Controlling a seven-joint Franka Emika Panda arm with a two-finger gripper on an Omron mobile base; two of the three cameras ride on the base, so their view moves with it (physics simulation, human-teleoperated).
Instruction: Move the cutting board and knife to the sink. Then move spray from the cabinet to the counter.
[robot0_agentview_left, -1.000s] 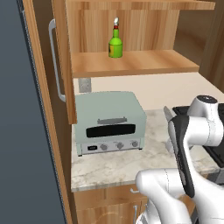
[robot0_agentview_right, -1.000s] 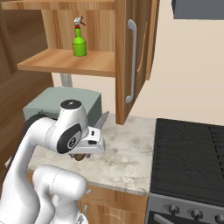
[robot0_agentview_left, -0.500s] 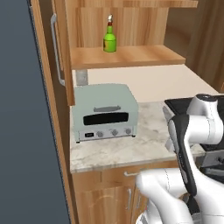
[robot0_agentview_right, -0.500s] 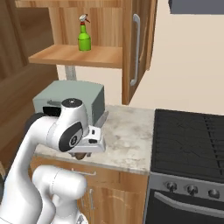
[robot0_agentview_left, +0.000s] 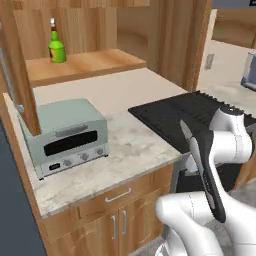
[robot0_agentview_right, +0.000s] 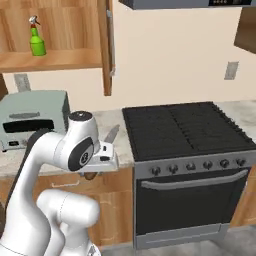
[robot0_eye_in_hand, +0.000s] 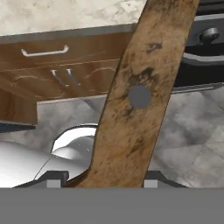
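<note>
Gripper: in the hand view the gripper (robot0_eye_in_hand: 100, 181) is closed on the knife (robot0_eye_in_hand: 140, 92); the brown wooden handle with its grey rivet is seen rising up and to the right from between the fingers.
Blade: in the right base view a grey blade tip (robot0_agentview_right: 111, 134) is seen sticking up beside the hand, over the counter's near edge.
Arm: it is seen folded low in front of the counter, between the toaster oven and the stove.
Below the hand: wooden base doors with silver handles and a grey tiled floor are shown.
Counter: the counter (robot0_agentview_left: 125, 150) is marbled beige and grey; a stretch of it (robot0_agentview_right: 112, 125) lies between oven and stove.
Toaster oven: the toaster oven (robot0_agentview_left: 65, 135) is set on the left part of the counter, against the wall (robot0_agentview_right: 32, 117).
Stove: the black stove (robot0_agentview_right: 180, 130) is placed just right of the counter, with knobs and an oven door below.
Cabinet: the cabinet (robot0_agentview_right: 60, 60) is hung above the toaster oven; its door (robot0_agentview_right: 106, 45) is swung open.
Spray: the spray (robot0_agentview_left: 57, 47) is stood upright on the cabinet's lower shelf, near its middle.
Board, sink: their places cannot be told.
</note>
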